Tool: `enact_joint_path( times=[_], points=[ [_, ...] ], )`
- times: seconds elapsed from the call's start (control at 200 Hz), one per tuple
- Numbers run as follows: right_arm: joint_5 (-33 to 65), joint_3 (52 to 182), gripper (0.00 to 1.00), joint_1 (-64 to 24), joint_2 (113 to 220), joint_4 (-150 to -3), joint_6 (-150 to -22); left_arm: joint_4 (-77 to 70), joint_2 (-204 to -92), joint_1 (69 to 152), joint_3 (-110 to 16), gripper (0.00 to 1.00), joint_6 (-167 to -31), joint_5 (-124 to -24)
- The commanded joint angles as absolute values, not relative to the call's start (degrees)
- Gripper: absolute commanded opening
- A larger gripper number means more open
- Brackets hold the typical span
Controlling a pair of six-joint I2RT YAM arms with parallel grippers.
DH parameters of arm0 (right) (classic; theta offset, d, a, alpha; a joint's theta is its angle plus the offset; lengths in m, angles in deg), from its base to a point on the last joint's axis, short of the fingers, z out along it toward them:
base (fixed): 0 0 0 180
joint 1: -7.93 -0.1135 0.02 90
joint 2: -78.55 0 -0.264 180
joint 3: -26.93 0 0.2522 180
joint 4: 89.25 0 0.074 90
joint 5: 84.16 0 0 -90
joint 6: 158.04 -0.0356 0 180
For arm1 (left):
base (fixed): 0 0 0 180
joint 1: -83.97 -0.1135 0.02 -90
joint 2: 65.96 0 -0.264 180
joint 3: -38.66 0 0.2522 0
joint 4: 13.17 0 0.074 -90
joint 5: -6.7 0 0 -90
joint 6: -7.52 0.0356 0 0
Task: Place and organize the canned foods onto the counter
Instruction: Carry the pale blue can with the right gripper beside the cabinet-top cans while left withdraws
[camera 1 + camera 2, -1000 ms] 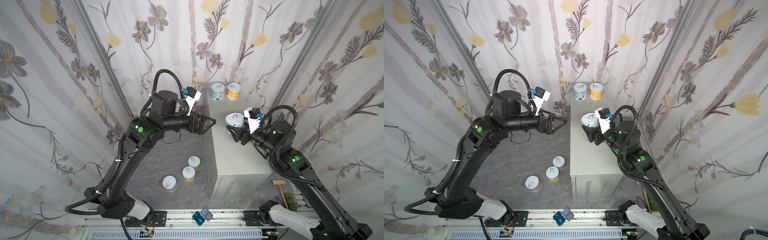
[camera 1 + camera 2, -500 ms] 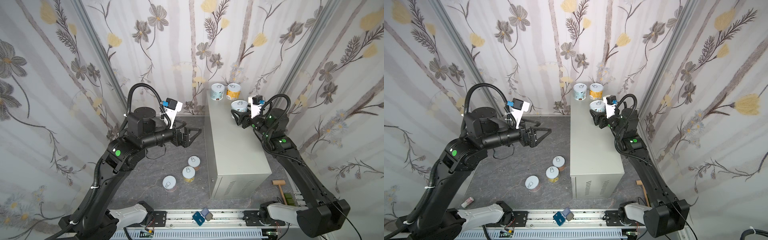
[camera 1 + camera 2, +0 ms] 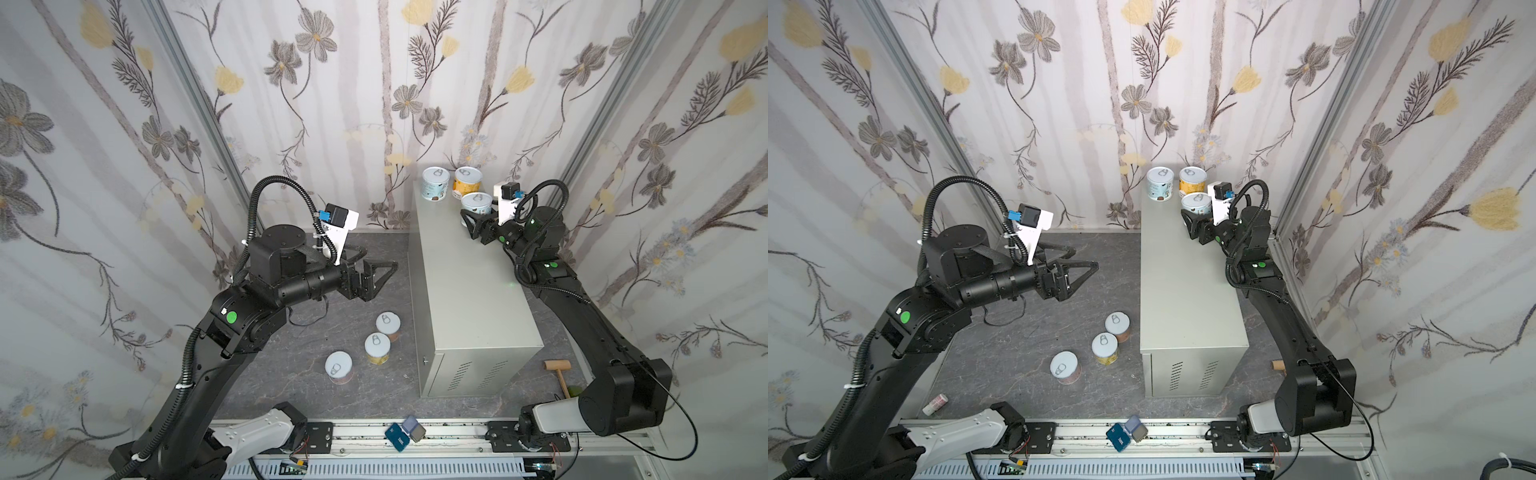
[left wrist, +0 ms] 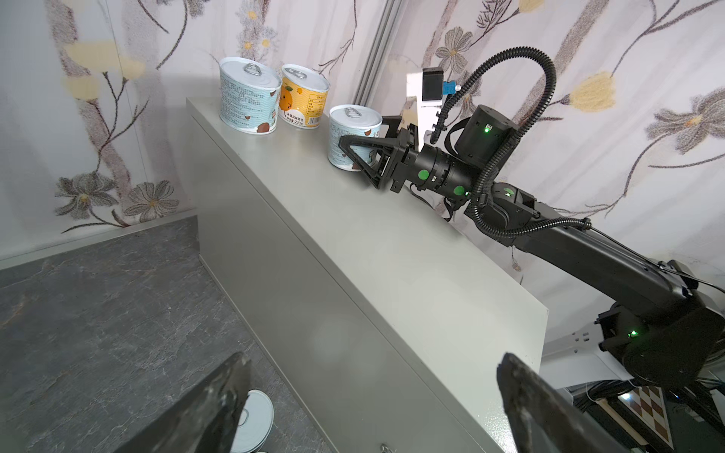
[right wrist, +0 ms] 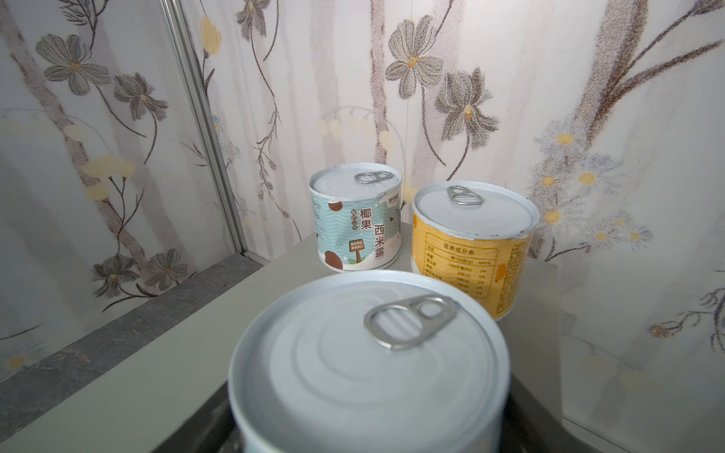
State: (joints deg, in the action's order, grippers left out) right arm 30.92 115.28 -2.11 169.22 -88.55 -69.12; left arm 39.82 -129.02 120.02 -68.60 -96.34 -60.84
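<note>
Floral-papered walls (image 3: 332, 124), dark marbled floor (image 3: 299, 374). Grey table (image 3: 469, 291), far end by wall: blue can (image 3: 435, 189), orange can (image 3: 467, 185), second blue can (image 3: 476, 203) standing between right gripper (image 4: 363, 133) jaws, grip unclear. Three floor cans (image 3: 377, 347) upright, just beside table. Left gripper (image 3: 380, 262) over floor, wide open, empty.

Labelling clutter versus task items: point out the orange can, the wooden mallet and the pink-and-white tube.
orange can (image 5: 470, 266), right wrist view, paper label.
wooden mallet (image 3: 556, 365), a top view, head.
pink-and-white tube (image 3: 935, 404), a top view, body.
</note>
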Motion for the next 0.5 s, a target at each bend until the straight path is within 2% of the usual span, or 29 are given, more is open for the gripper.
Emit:
enact_joint_path(
  times=[0.0,0.36,0.5],
  points=[
    [31.9,117.3,0.80,-1.8,171.1,-93.3,-69.9,37.1,-128.5,119.8,-67.9,1.00,-96.0,-61.8],
    [32.8,117.0,0.86,-1.1,170.4,-90.2,-68.9,34.4,-128.4,119.1,-66.5,1.00,-96.2,-62.0],
    [32.3,114.6,0.87,-0.8,166.2,-89.1,-68.3,33.4,-129.5,118.8,-66.6,1.00,-96.5,-60.8]
  ],
)
